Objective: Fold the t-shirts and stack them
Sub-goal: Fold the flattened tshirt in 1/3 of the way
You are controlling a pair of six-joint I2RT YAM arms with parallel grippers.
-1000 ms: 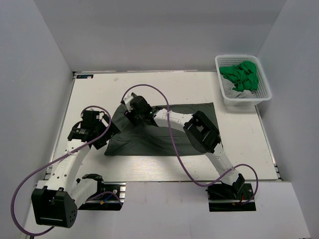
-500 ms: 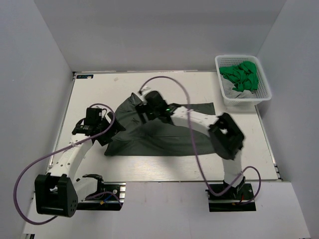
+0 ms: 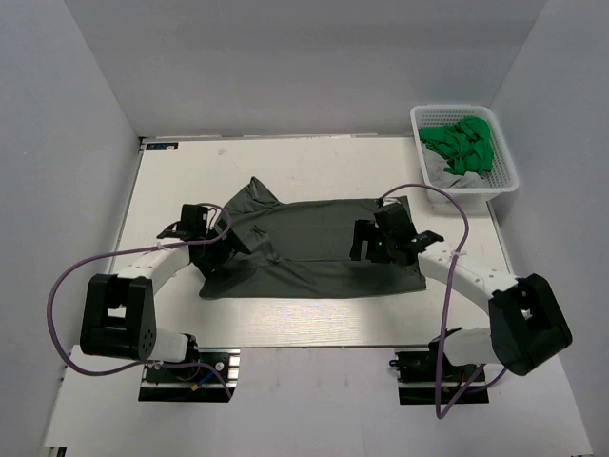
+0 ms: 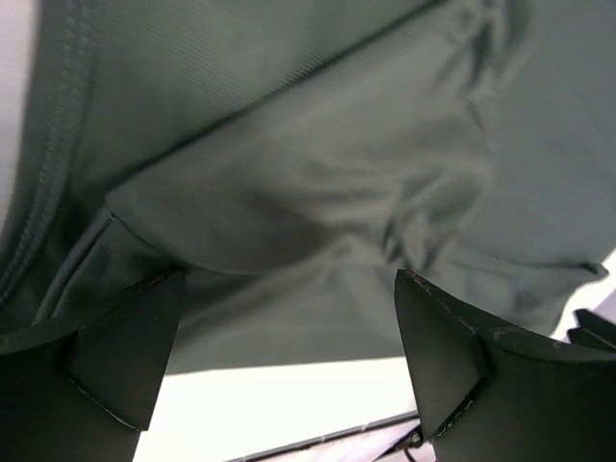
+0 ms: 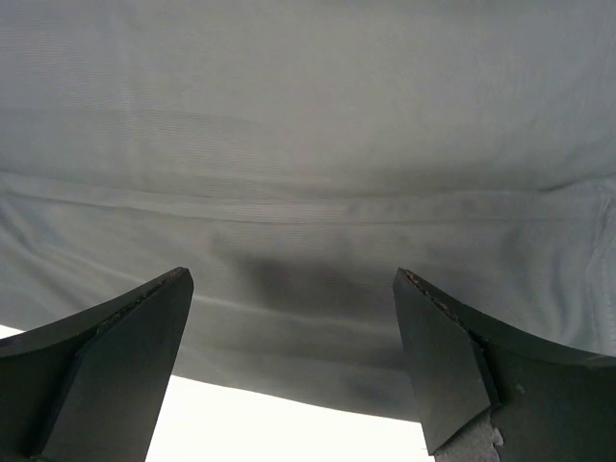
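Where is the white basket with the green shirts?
In the top view, the white basket sits at the far right corner of the table, green shirts inside, beyond the grey shirt.

The top camera looks down from above and behind the arm bases (image 3: pixel 186 367) at 6 o'clock, framing the whole table (image 3: pixel 314 162). Each wrist camera peers between its own fingers (image 4: pixel 125 356), very close over the grey t-shirt (image 3: pixel 304 238): left at its 9 o'clock end, right at 3 o'clock. All three share it.
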